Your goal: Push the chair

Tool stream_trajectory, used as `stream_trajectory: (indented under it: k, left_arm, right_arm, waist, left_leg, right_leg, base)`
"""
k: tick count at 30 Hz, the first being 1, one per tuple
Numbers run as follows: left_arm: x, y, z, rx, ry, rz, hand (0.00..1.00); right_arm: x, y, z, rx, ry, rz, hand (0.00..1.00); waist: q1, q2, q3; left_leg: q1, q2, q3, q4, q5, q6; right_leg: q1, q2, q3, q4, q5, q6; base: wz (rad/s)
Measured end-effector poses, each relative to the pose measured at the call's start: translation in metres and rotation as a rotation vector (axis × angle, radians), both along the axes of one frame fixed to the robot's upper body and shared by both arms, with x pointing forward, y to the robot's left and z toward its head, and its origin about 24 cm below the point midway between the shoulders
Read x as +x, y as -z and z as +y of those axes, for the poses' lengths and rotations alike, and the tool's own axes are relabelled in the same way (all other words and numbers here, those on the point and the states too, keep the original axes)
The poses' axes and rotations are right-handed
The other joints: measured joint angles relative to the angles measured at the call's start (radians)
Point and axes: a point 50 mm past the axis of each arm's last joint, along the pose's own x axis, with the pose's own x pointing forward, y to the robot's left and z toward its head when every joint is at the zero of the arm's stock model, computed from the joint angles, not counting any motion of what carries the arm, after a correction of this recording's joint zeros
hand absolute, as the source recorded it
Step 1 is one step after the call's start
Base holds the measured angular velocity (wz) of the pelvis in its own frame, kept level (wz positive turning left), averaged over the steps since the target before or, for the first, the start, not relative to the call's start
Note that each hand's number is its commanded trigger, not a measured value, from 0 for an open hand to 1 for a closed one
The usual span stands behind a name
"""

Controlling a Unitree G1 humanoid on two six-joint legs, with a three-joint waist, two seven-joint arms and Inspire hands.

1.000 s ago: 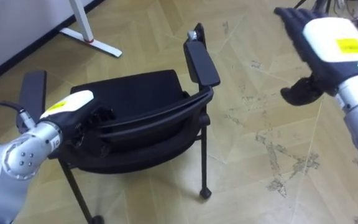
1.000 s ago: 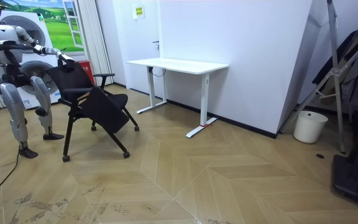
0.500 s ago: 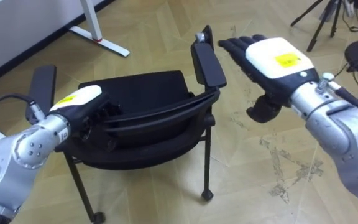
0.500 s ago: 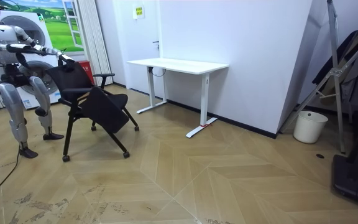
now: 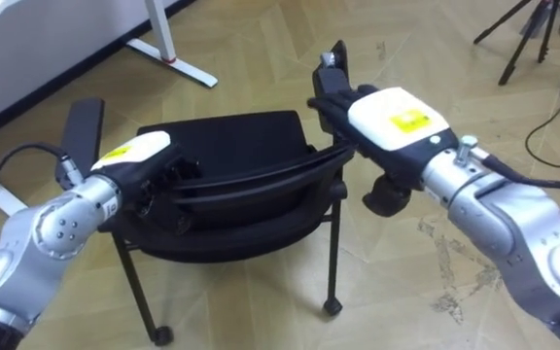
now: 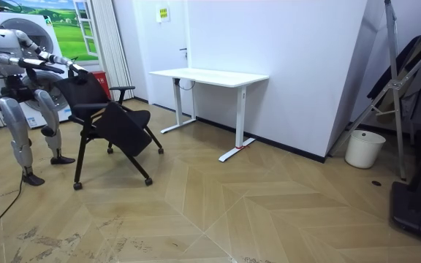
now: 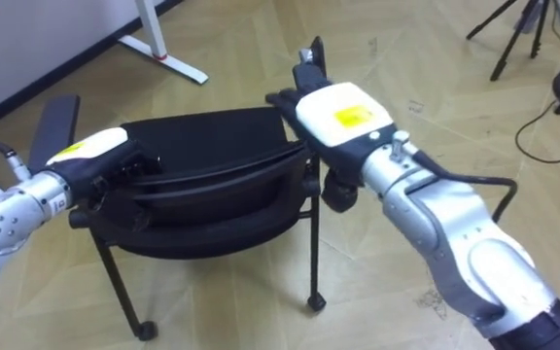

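A black chair (image 5: 224,144) with two armrests stands in front of me, its backrest (image 5: 261,180) towards me. My left hand (image 5: 136,160) sits on the left end of the backrest's top edge, fingers curled over it. My right hand (image 5: 392,122) hovers with straight fingers by the right armrest (image 5: 332,60), its thumb hanging below beside the backrest's right end. In the room view the chair (image 6: 115,120) stands at the left, and I stand behind it with both arms stretched to its top.
A white desk (image 6: 209,75) stands against the wall beyond the chair; its foot (image 5: 173,53) shows at the upper left. Tripod legs (image 5: 525,34) and a dark cable (image 5: 552,122) lie on the wooden floor to the right. A white bin (image 6: 364,148) stands far off.
My right hand has swung in from the right and come down towards the backrest's right end. My left hand has stayed on the backrest. The view has shifted a little.
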Motion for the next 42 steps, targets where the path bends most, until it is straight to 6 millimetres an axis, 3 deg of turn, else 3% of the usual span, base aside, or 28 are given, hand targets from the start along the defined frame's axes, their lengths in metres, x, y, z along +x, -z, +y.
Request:
stream_trajectory:
  k: [12,20,24,32,42]
  left_arm:
    - [0.000,0.001,-0.004,-0.004,0.019,-0.004,1.00]
    - [0.000,0.004,-0.007,-0.010,0.006,-0.003,1.00]
    - [0.003,0.008,-0.008,-0.015,-0.001,0.010,1.00]
    - [0.006,0.008,-0.011,-0.026,-0.013,0.008,1.00]
    - [0.011,0.007,-0.022,-0.047,-0.016,0.003,1.00]
  right_arm:
    - [0.000,0.003,0.004,0.020,-0.002,0.028,0.00]
    - [0.010,0.036,-0.005,0.088,0.116,0.175,0.00]
    - [0.022,0.047,-0.008,0.105,0.166,0.167,0.00]
    - [0.024,0.056,-0.012,0.123,0.202,0.146,0.00]
    - [0.026,0.059,-0.018,0.132,0.235,0.088,0.00]
  waist:
    - [0.014,0.004,-0.0023]
    - [0.012,0.013,-0.0043]
    - [0.006,0.018,-0.0041]
    - [0.002,0.020,-0.0036]
    - [-0.007,0.042,-0.0043]
  left_leg:
    - [0.001,0.000,-0.009,-0.001,0.000,0.000]
    - [0.002,-0.002,-0.023,-0.004,0.000,0.000]
    - [0.007,-0.003,-0.026,-0.003,0.000,0.000]
    - [-0.001,-0.004,-0.039,0.005,0.000,0.000]
    - [-0.027,-0.004,-0.065,0.019,0.000,0.000]
  right_leg:
    - [0.002,0.000,-0.001,0.000,0.000,0.000]
    - [0.003,0.000,0.000,0.000,0.000,0.000]
    - [0.015,-0.001,-0.008,-0.002,0.000,0.000]
    - [0.031,0.000,-0.029,-0.019,0.000,-0.001]
    - [0.030,-0.001,-0.057,-0.030,0.001,-0.002]
  base:
    - [0.00]
    - [0.01]
    - [0.06]
    - [0.07]
    - [0.07]
